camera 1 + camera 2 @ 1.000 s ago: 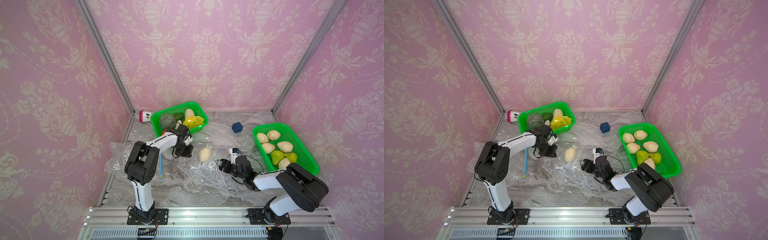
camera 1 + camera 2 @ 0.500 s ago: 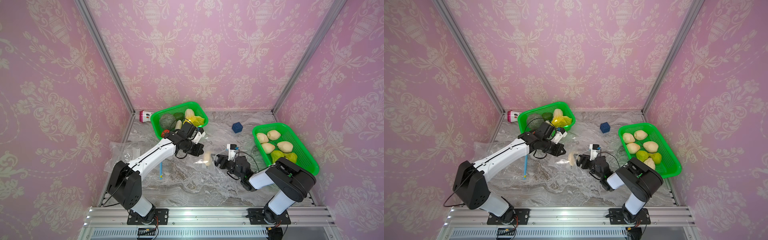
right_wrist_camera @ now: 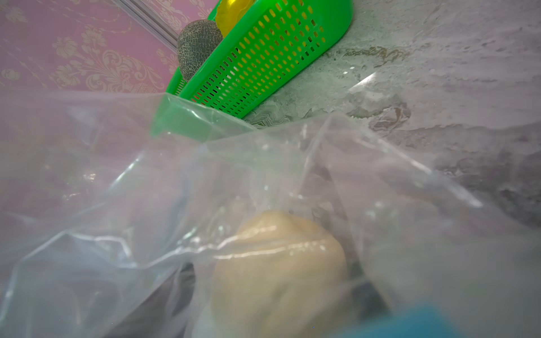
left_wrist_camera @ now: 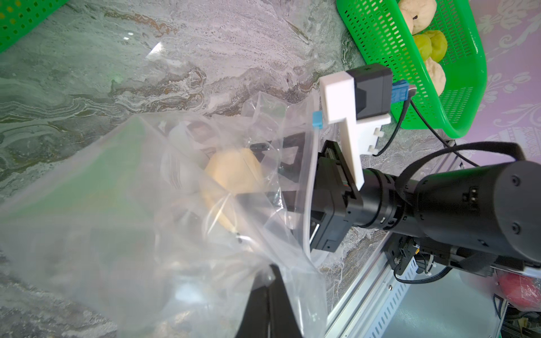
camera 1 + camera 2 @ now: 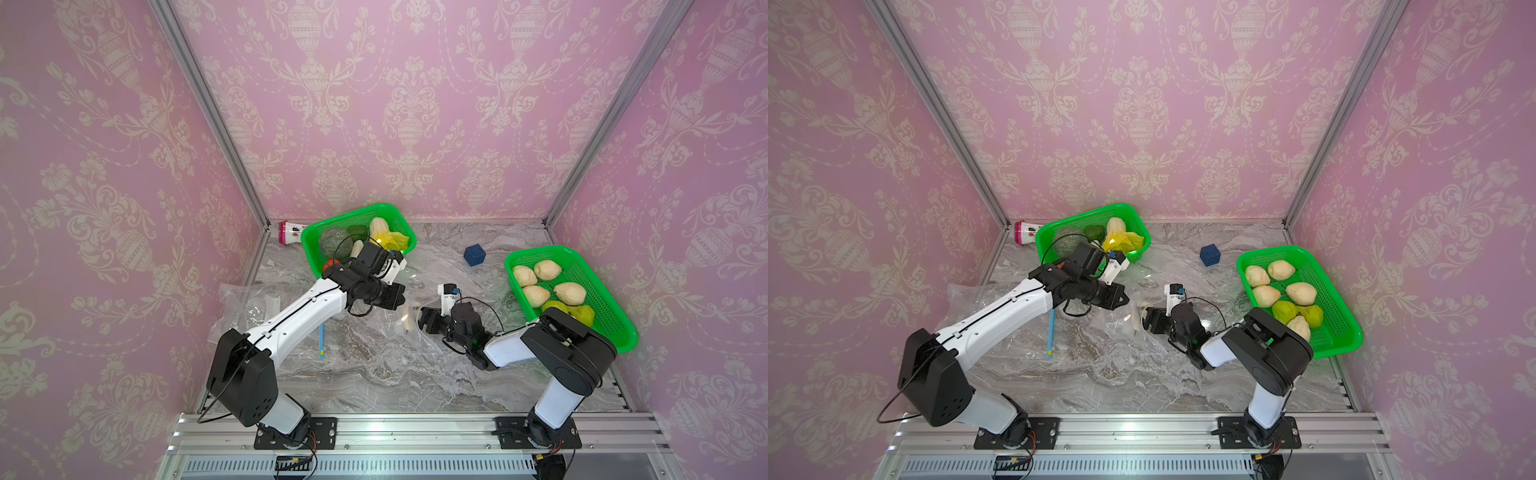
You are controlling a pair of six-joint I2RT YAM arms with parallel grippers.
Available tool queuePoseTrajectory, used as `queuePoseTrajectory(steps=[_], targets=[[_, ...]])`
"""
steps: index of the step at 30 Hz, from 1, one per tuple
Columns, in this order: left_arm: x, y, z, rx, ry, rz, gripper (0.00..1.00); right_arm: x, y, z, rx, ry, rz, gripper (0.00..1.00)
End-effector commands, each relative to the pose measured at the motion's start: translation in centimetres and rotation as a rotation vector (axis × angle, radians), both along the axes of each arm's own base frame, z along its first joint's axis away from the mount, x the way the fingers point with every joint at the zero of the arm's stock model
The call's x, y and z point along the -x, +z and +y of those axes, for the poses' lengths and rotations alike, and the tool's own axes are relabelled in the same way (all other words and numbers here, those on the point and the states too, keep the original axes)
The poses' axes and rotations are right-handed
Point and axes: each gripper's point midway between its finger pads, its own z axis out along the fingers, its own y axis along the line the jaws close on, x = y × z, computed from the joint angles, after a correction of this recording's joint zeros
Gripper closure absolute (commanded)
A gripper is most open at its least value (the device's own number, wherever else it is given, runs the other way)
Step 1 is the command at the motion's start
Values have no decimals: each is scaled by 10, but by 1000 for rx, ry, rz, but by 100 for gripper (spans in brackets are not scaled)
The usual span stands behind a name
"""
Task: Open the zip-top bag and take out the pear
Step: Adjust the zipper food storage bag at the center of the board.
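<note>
The clear zip-top bag point(image 5: 386, 332) point(image 5: 1121, 328) lies mid-table, its mouth toward my right arm. My left gripper point(image 5: 400, 296) point(image 5: 1124, 300) point(image 4: 270, 273) is shut on the bag's upper film and holds it up. The pale yellow pear point(image 5: 409, 319) point(image 5: 1134, 318) point(image 4: 234, 172) point(image 3: 278, 263) sits inside. My right gripper point(image 5: 420, 321) point(image 5: 1145, 321) point(image 3: 275, 295) is open and reaches in through the mouth, one finger on each side of the pear. The blue zip slider point(image 4: 317, 120) sits at the end of the mouth's rim.
A green basket point(image 5: 397, 216) point(image 3: 263, 58) with a melon and yellow items stands back left. Another green basket point(image 5: 602, 286) point(image 4: 456, 96) at the right holds several pears. A blue cube point(image 5: 475, 254), a pink bottle point(image 5: 289, 232), a blue stick point(image 5: 321, 340) and a second clear bag point(image 5: 245, 303) lie around.
My left arm moved slightly right at the bag and raised its film. My right gripper pushed left into the mouth, up to the pear, and its jaws spread wider.
</note>
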Motion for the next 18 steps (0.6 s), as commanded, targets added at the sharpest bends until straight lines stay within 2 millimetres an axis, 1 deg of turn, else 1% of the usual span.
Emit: queuePoseTrajectory(steps=[1, 3, 6, 10, 11, 13, 16, 18], targets=[[-2, -8, 2, -21, 22, 9, 100, -1, -31, -4, 131, -28, 62, 13], [0, -12, 4, -31, 24, 11, 100, -5, -40, -7, 178, -60, 91, 13], [2, -18, 8, -49, 30, 15, 100, -13, -47, -6, 253, -93, 106, 13], [3, -24, 12, -61, 45, 25, 100, -24, -53, -9, 310, -145, 113, 13], [3, -23, 13, -65, 52, 24, 100, -26, -52, -10, 313, -156, 112, 13], [1, -26, 20, -100, 81, 18, 100, -27, -46, -9, 309, -158, 101, 16], [-3, -33, 35, -147, 141, 28, 100, -26, -33, -12, 294, -147, 82, 22], [-4, -35, 39, -113, 180, 65, 100, -25, -24, -20, 278, -145, 76, 27]])
